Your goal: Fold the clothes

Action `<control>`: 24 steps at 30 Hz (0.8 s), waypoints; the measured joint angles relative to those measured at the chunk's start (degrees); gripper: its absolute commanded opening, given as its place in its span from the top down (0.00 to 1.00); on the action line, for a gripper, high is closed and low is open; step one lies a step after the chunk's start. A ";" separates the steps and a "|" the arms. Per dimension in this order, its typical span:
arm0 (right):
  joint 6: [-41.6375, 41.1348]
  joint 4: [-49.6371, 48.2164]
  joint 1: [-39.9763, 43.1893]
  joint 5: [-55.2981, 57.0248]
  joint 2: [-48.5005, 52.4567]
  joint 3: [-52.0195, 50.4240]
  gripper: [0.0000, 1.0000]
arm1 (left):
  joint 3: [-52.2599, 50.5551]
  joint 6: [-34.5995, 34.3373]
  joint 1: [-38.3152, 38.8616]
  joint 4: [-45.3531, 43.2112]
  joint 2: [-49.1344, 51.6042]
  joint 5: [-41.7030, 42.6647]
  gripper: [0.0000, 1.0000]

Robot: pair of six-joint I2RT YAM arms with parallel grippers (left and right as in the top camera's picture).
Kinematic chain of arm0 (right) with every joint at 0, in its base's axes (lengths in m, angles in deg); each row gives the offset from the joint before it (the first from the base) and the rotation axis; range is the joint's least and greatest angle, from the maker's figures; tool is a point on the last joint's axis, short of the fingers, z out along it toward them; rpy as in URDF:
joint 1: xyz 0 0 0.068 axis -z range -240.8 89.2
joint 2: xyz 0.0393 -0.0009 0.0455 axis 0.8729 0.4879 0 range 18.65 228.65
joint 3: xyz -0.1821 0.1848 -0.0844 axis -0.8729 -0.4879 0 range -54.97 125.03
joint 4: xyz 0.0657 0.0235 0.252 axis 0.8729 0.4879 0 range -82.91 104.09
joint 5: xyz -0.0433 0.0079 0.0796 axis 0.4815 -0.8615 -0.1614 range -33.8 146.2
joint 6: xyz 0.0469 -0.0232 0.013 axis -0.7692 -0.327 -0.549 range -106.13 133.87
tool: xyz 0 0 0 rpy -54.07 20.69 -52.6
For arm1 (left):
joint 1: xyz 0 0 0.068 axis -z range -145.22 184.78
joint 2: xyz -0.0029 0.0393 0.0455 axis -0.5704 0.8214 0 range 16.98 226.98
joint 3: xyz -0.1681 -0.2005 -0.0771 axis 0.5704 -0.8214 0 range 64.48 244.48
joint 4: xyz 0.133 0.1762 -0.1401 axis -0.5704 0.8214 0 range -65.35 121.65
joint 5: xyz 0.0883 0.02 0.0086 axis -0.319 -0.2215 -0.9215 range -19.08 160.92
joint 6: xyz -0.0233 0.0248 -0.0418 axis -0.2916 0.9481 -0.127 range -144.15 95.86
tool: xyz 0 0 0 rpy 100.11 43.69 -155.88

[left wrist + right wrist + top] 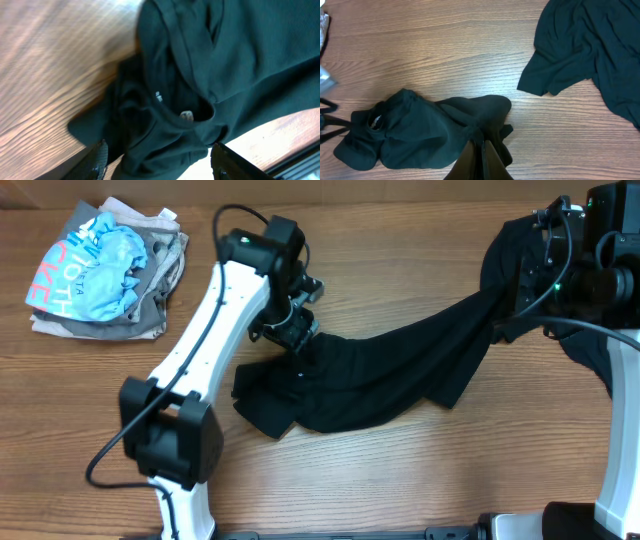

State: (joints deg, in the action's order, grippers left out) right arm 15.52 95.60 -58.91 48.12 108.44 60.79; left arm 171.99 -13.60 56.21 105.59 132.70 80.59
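Nearest our left wrist lens, the left gripper (162,167) has its jaws spread wide, a finger at each lower corner of that view, and nothing is pinched between them. The black T-shirt (200,75) lies loose on the table (400,490) beneath the gap, its collar (172,117) bunched just above the fingers with a small pale label showing. We take this wide stance as the arm reaching in to grasp the heap so the cloth can be drawn out flat. The right gripper (481,157) is closed tight on a fold of the same shirt, the cloth rising to its tips. From overhead that grip strings the shirt as a dark band from lower centre up to the upper right of the frame. We judge this hold is meant to stretch the shirt for spreading; no fold is made yet. For room, bare wood runs along the bottom and the upper middle of the overhead frame. A second black T-shirt (585,45) lies at the upper right of the right wrist view, close to the held one, so we must keep the two apart. The light blue shirt (100,255) and grey garment (155,290) sit piled at upper left, well clear.
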 measured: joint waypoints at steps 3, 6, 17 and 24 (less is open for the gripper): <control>0.04 -0.04 0.00 0.00 0.00 0.00 0.96 | -0.33 4.02 1.55 -0.37 1.33 1.73 0.23; 0.09 -0.04 0.00 -0.02 0.00 0.00 0.96 | -0.33 8.17 3.78 -0.90 1.33 2.78 0.19; 0.07 0.02 0.00 0.02 0.00 0.00 0.96 | -7.82 15.69 4.42 -6.25 1.40 3.43 0.31; 0.07 0.66 0.00 0.00 0.00 -0.02 0.96 | -12.81 15.98 4.42 -10.62 1.40 2.45 0.54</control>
State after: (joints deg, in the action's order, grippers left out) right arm 15.59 96.25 -58.91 48.12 108.44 60.77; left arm 159.18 2.38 60.62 94.97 134.10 83.04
